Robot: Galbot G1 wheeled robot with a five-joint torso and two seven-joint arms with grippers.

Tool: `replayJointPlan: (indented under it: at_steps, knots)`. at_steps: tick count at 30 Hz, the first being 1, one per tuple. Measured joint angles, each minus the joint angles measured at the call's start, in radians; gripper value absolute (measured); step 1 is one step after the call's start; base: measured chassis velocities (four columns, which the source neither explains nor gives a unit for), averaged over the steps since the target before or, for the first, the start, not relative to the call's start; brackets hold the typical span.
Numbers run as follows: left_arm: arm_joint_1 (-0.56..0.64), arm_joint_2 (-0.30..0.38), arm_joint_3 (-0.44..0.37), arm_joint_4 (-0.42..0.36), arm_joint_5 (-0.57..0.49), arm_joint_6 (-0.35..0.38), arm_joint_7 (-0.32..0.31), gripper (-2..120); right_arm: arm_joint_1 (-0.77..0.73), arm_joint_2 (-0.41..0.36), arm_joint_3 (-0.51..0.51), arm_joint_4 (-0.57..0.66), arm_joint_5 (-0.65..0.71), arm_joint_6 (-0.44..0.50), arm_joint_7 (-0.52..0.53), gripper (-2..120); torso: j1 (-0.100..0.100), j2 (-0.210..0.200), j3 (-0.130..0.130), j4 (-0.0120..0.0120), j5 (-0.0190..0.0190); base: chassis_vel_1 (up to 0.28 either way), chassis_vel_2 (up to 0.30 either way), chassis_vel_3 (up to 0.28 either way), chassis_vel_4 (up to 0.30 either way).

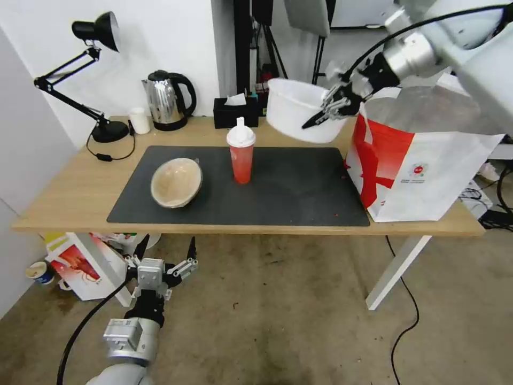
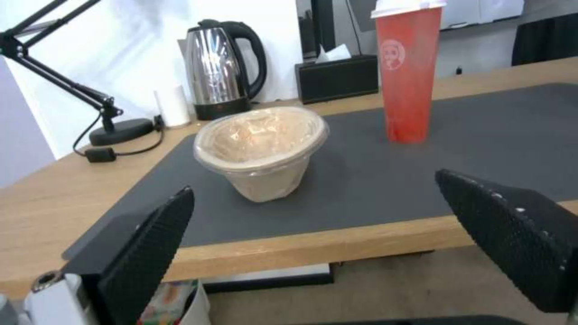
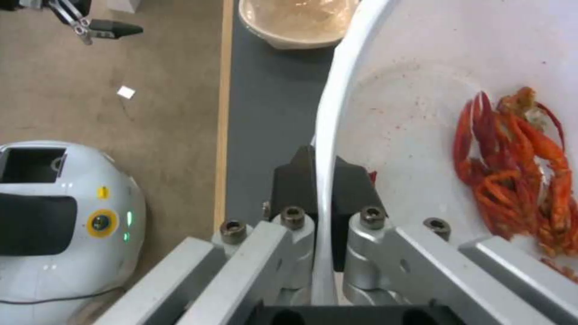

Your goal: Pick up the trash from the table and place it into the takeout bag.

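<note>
White bowl [image 1: 296, 109], orange-red shells [image 3: 518, 167] speckling its inside. Red cup [image 1: 242, 160], white lid [image 1: 240, 133]. Beige pulp bowl [image 1: 176, 183] on a dark grey mat [image 1: 299, 187]. Light-wood table [image 1: 69, 187]. White bag [image 1: 422, 160], red panel, silver lining.

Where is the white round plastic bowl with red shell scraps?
The white round plastic bowl hangs tilted above the table's far right, clamped by the right gripper beside the takeout bag.
</note>
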Motion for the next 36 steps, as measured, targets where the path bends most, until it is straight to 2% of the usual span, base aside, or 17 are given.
replayJointPlan:
  at_steps: [24, 36]
  knots:
    - [0.000, 0.000, 0.000, 0.000, 0.000, 0.000, 0.000, 100, 0.140, -0.036, 0.010, -0.114, -0.035, 0.041, -0.056, 0, 0.000, 0.000, 0.000, 0.0001, -0.0002, 0.000, 0.000, 0.000, 0.000]
    - [0.000, 0.000, 0.000, 0.000, 0.000, 0.000, 0.000, 100, 0.100, -0.076, 0.041, -0.134, -0.076, 0.074, -0.077, 0, 0.000, 0.000, 0.000, 0.0001, -0.0001, 0.000, 0.000, 0.000, 0.000]
